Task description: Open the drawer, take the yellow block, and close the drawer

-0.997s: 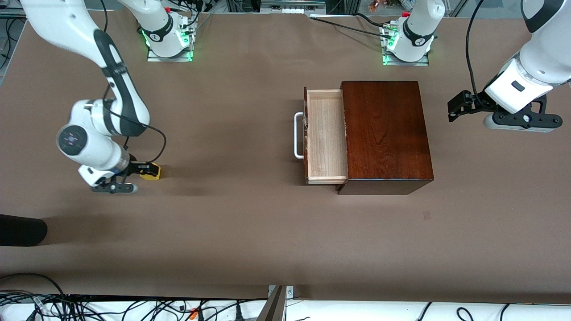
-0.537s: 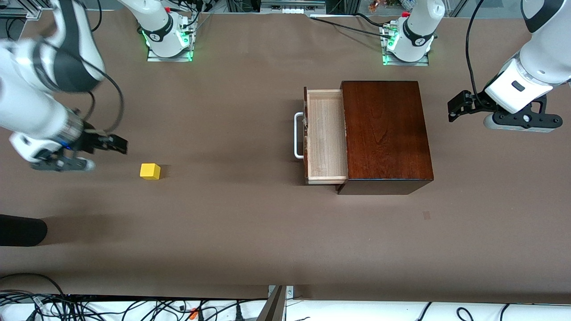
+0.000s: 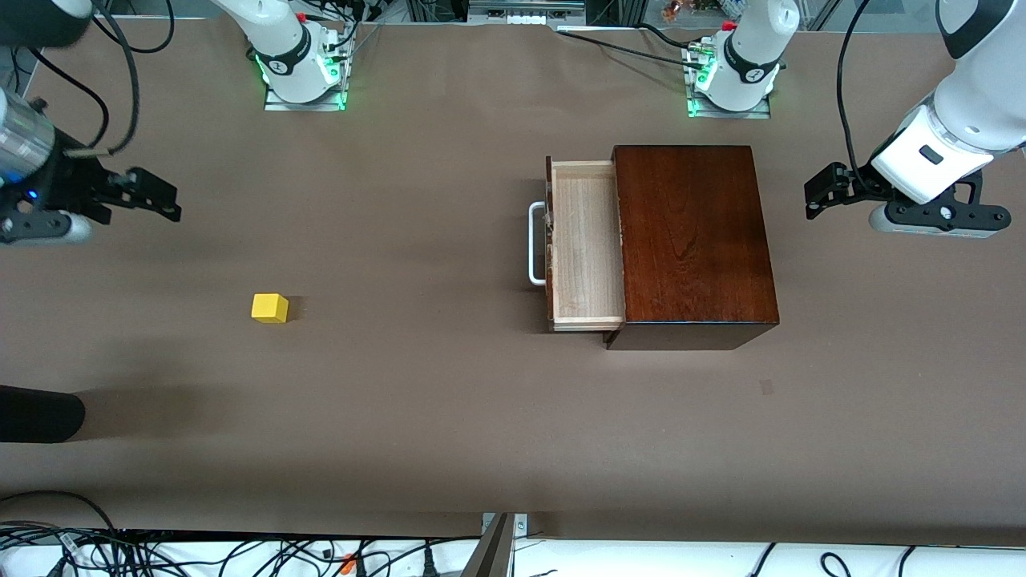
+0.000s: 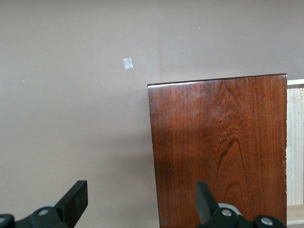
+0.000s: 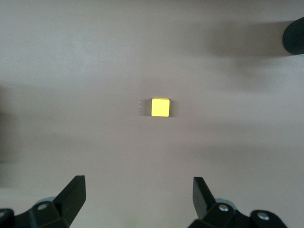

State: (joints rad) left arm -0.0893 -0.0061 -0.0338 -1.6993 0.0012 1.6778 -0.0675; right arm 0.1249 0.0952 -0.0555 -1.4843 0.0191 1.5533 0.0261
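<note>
One block (image 3: 269, 308) (tabletop), drawer (image 3: 586, 244) open

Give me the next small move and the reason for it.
Probably send the right pincer to the handle to push the drawer shut: the block already sits on the table, both pincers are open, and the drawer stands open.

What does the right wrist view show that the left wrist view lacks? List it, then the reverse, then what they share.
Only the right wrist view: the yellow block lying alone on the bare table, with the right gripper open above it.

Only the left wrist view: the wooden box, a strip of the pulled-out drawer at its edge, and the left gripper, open above the box's edge.

Both: the brown table, and an open pair of black fingers holding nothing.
</note>
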